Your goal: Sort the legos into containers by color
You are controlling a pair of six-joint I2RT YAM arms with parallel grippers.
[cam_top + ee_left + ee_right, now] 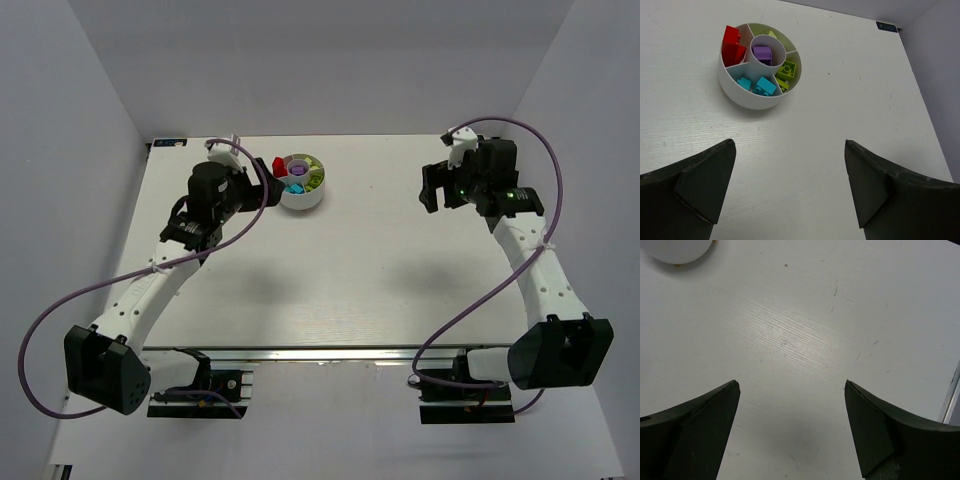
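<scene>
Standing wide apart and holding nothing, the two dark fingers of the left end effector (790, 150) frame bare bench (850, 110) in the left wrist view. Left end effector, top view (262, 175): high over the far left part of the bench, just beside the dish, on the dish's left.

Right end effector (790, 385): fingers likewise wide apart, nothing between them, only bench surface below. Top view (432, 188): near the far right part of the bench, well apart from the dish.

Dish (747, 97): one, low, round, white, with wedge compartments around a small central well. It stands upright on the bench near the far edge, left of the middle (300, 200). A pale rounded shape at the top left corner of the right wrist view may be its wall; cannot tell for certain.

Contents, as seen from the left wrist:
- red bricks (731, 44): left wedge, stacked above the rim.
- purple brick (762, 53): central well.
- cyan bricks (762, 86): near wedge, at least two.
- lime green bricks (787, 70): right wedge, with one more lime piece in the far wedge.

No brick lies loose on the visible bench.

Label (887, 26): small, dark, flat on the bench at its far right corner.
</scene>
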